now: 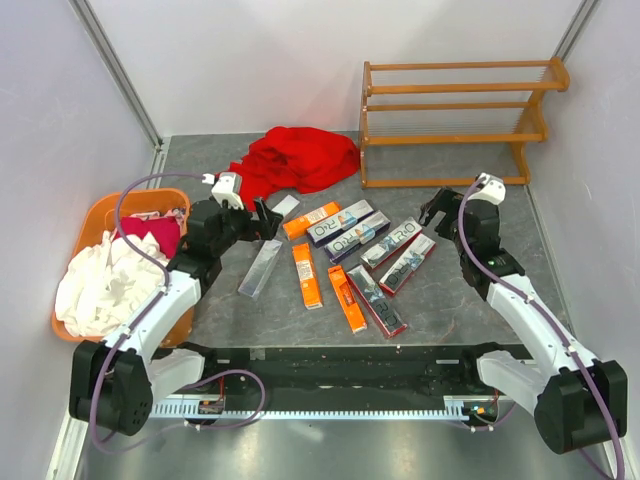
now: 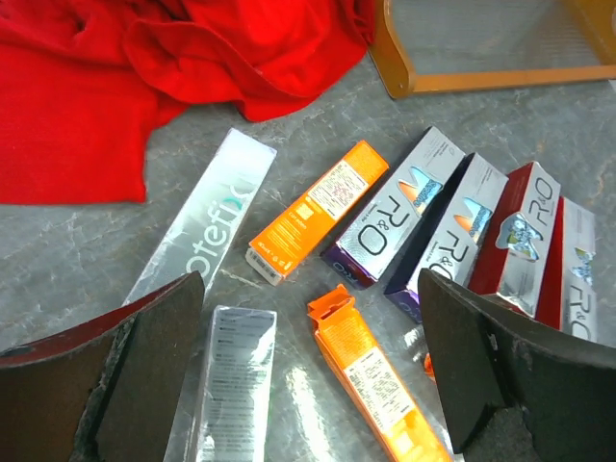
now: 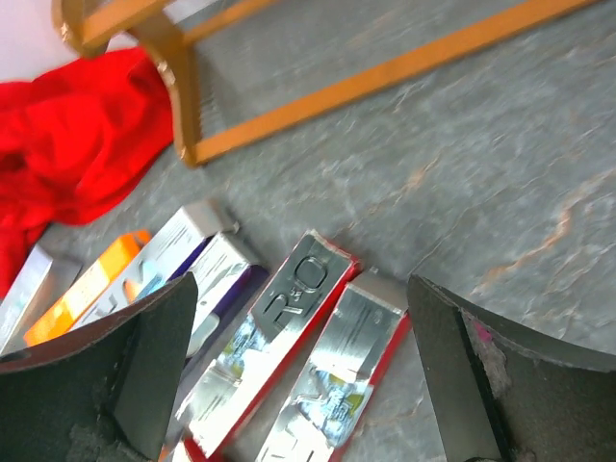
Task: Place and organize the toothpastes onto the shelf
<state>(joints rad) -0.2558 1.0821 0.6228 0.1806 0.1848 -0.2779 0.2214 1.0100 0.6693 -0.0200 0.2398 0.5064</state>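
Observation:
Several toothpaste boxes lie flat mid-table: two silver ones, orange ones, purple-silver ones and red-silver ones. The wooden shelf stands empty at the back right. My left gripper is open above the silver and orange boxes. My right gripper is open above the red-silver boxes. Neither holds anything.
A red cloth lies at the back, left of the shelf. An orange basket with white and red cloths sits at the left edge. White walls close in the table on three sides.

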